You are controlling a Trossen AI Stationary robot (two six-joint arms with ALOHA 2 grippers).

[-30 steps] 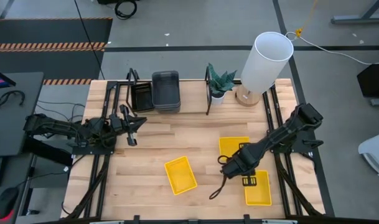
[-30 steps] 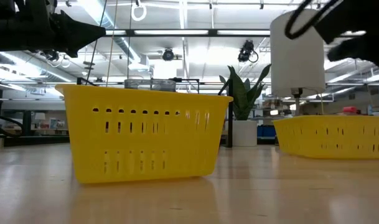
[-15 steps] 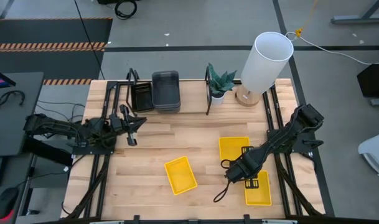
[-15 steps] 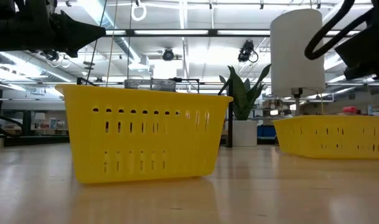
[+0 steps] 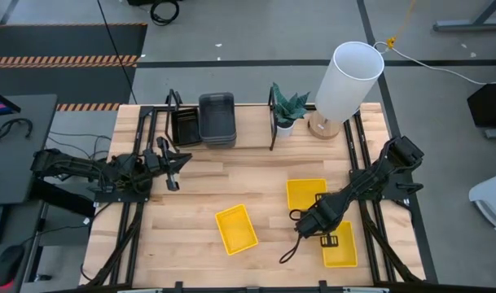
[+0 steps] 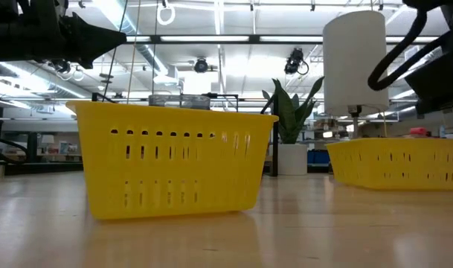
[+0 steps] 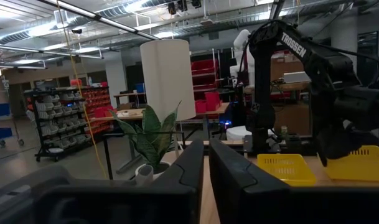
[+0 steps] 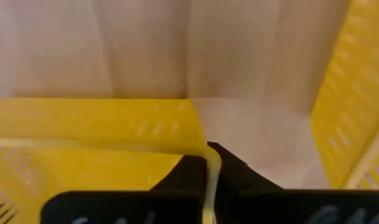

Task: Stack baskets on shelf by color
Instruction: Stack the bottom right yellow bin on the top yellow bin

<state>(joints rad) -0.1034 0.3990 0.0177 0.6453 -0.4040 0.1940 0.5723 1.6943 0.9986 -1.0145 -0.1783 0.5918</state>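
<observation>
Rim of near yellow basket (image 5: 340,246) sits pinched in right tool (image 5: 321,233).

Count on table: three yellow baskets (image 5: 236,228) (image 5: 304,194) (image 5: 340,247); one grey stack (image 5: 217,119); one black basket (image 5: 185,127); one plant (image 5: 288,108); one lamp (image 5: 346,80).

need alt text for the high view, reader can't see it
Seen from above, the right gripper pinches the rim of a yellow basket near the table's front right, with two more yellow baskets beside it. The left gripper waits by the shelf holding dark baskets.
</observation>
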